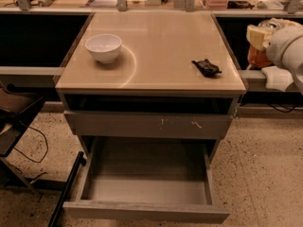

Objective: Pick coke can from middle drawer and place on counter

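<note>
My gripper is at the right edge of the view, just right of the counter and a little above its level. It is shut on the coke can, whose red-orange body shows below the pale fingers. The can hangs in the air beside the counter, not over it. The middle drawer is pulled out at the bottom, and its grey inner tray holds nothing.
A white bowl stands on the counter's left part. A small black object lies near its right edge. A shut drawer front with pale scratch marks sits above the open drawer. A dark chair stands at the left.
</note>
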`<state>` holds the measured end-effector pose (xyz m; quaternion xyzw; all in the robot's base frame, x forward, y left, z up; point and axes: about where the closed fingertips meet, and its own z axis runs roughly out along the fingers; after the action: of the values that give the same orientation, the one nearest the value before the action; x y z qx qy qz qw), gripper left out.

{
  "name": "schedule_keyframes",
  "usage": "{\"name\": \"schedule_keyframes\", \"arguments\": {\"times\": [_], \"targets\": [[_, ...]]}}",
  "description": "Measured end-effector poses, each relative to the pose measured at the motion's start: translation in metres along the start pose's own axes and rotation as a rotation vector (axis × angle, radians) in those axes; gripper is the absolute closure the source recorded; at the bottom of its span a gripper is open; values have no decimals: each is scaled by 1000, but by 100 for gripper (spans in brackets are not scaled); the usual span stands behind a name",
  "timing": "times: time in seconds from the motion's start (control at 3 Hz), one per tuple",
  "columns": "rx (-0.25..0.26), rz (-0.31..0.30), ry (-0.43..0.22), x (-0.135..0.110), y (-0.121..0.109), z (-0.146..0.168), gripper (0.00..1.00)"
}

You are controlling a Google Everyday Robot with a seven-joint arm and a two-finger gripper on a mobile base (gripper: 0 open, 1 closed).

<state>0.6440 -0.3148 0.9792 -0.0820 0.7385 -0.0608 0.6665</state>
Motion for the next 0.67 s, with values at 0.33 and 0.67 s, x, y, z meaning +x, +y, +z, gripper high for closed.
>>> {"name": "schedule_keyframes", "arguments": {"times": [0.33,0.67], "targets": [[-136,18,-29,-34,62,39,100],[-299,52,-47,-53,125,64,100]]}}
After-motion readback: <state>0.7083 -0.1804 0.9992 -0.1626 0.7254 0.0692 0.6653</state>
